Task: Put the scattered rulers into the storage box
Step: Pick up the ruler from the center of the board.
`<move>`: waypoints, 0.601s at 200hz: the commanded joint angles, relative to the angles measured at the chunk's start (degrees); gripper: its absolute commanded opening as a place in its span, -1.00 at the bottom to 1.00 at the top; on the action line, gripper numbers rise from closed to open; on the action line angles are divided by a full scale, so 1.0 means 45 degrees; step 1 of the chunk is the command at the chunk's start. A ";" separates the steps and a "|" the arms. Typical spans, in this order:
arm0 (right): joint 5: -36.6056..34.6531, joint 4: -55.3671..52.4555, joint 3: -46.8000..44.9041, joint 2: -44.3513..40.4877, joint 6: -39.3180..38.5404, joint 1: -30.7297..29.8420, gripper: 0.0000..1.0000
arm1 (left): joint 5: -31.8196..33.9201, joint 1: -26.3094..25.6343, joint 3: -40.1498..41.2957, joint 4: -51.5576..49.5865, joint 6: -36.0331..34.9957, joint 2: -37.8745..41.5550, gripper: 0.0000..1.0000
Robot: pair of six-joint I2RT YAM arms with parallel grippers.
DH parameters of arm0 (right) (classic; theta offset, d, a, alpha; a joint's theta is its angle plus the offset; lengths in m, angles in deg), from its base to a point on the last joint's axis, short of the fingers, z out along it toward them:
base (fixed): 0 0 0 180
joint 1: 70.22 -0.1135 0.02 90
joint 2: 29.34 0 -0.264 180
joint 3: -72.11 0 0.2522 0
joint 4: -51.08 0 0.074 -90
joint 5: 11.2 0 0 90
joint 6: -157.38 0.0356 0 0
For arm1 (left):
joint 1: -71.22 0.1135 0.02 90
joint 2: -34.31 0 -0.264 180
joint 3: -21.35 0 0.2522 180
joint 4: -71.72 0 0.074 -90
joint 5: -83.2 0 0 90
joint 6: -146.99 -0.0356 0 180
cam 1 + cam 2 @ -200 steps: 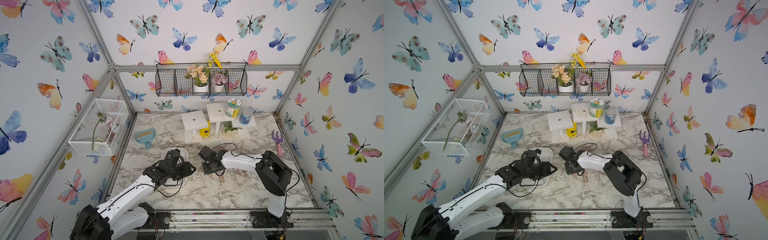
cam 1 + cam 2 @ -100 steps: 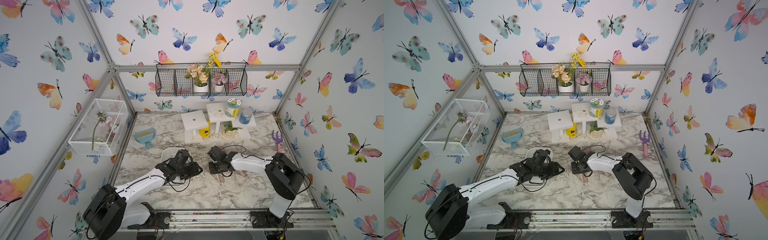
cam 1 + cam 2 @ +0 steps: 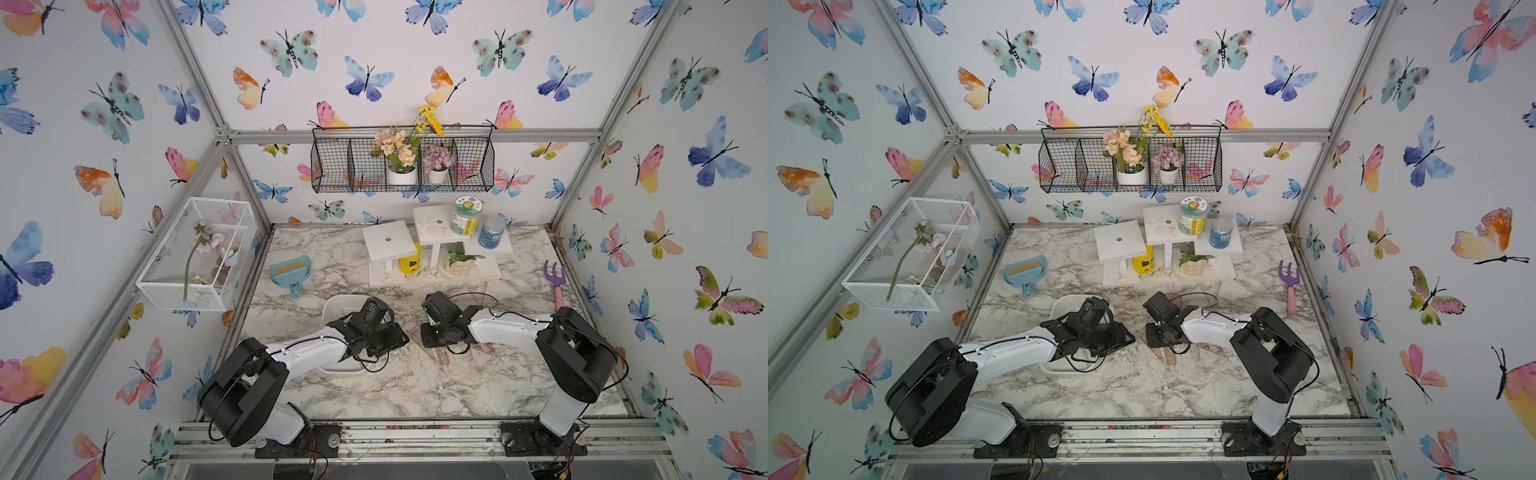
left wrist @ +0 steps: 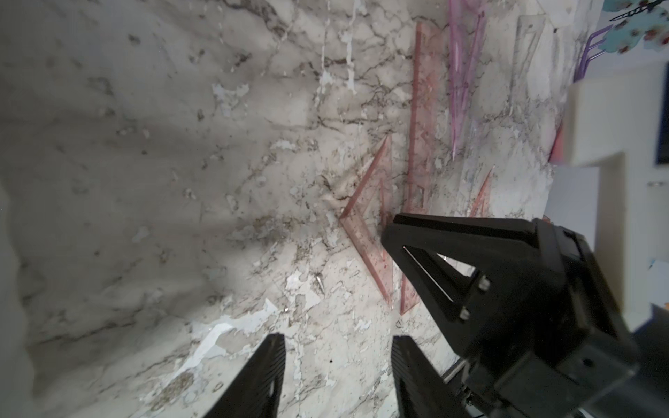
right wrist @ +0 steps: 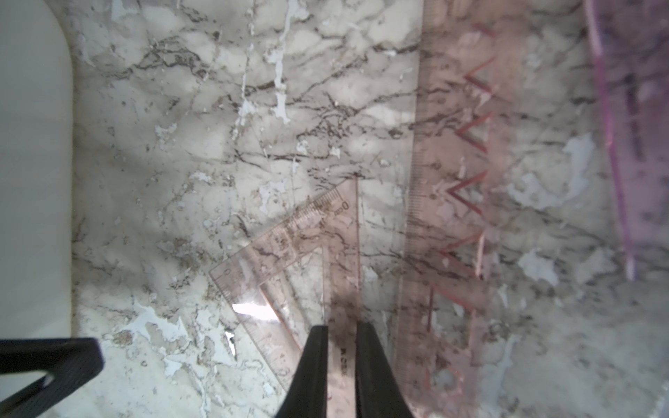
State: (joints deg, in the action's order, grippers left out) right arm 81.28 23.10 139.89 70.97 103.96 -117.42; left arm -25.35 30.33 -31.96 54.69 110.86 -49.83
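Observation:
Several pinkish rulers lie on the marble table right of centre [image 3: 442,355]. The right wrist view shows a triangular set square [image 5: 297,246], a long straight ruler [image 5: 459,181] and a purple piece [image 5: 633,126]. My right gripper [image 5: 342,333] is shut on one edge of the set square, low over the table. My left gripper [image 4: 336,343] is open just beside it with only bare marble between its fingers; the set square [image 4: 365,224] lies ahead of it. The white storage box [image 3: 338,305] sits left of centre, mostly hidden under my left arm.
A blue dustpan [image 3: 291,270] lies at the back left. A purple-and-pink garden fork [image 3: 557,282] lies along the right edge. A white stepped stand with jars [image 3: 432,249] takes up the back. A white mesh basket [image 3: 195,257] hangs on the left wall.
My left arm has swung right from over the storage box toward the right gripper, its jaws narrowing slightly. The right gripper has shifted a little right, still shut.

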 commanded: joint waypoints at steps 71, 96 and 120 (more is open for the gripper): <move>0.1023 -0.0249 -0.1452 0.0732 -0.0042 0.0331 -0.76 | 0.0624 -0.0024 -0.1604 0.0322 -0.0608 -0.2128 -0.02; 0.1107 -0.0172 -0.1533 0.0754 -0.0099 0.0372 -0.77 | 0.0604 -0.0016 -0.1889 0.0238 -0.0798 -0.2804 -0.05; 0.1177 -0.0085 -0.1613 0.0740 -0.0082 0.0391 -0.77 | 0.0662 -0.0013 -0.2127 0.0315 -0.0818 -0.3170 -0.06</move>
State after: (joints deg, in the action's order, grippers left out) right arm 86.27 29.15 136.33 70.17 103.72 -115.81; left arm -23.82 30.33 -39.92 56.85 108.67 -62.31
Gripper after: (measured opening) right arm 0.116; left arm 0.473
